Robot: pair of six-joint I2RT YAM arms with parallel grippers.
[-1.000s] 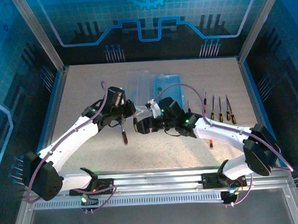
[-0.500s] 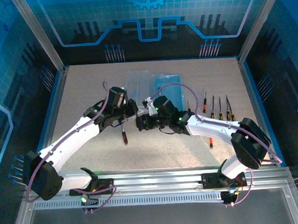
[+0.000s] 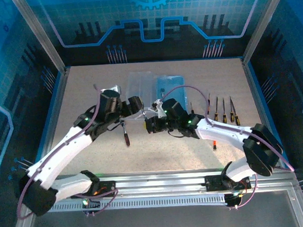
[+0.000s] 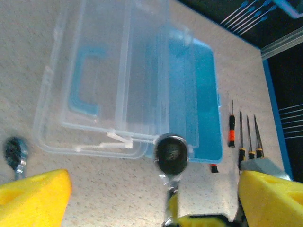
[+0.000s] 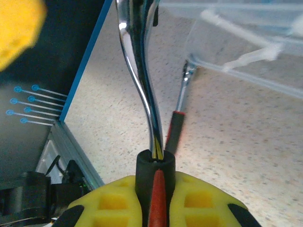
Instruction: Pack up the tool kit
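The right gripper (image 5: 156, 189) clamps a chrome, black-and-red-handled ratchet (image 5: 141, 85) beside the open light-blue plastic case (image 3: 168, 87) near the bench (image 3: 89, 86) far edge; the left gripper (image 4: 152, 196) gapes wide, empty.

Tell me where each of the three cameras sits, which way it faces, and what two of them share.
Top external: above and behind the arm bases, looking down on the table; left arm and right arm reach toward the open tool kit.
Left wrist: on the left arm, looking down at the tool kit; left gripper open, yellow fingers at the bottom corners.
Right wrist: low, facing along the table; right gripper shut on a ratchet.
Shared: top and left wrist both show the tool kit and the screwdrivers beside it.
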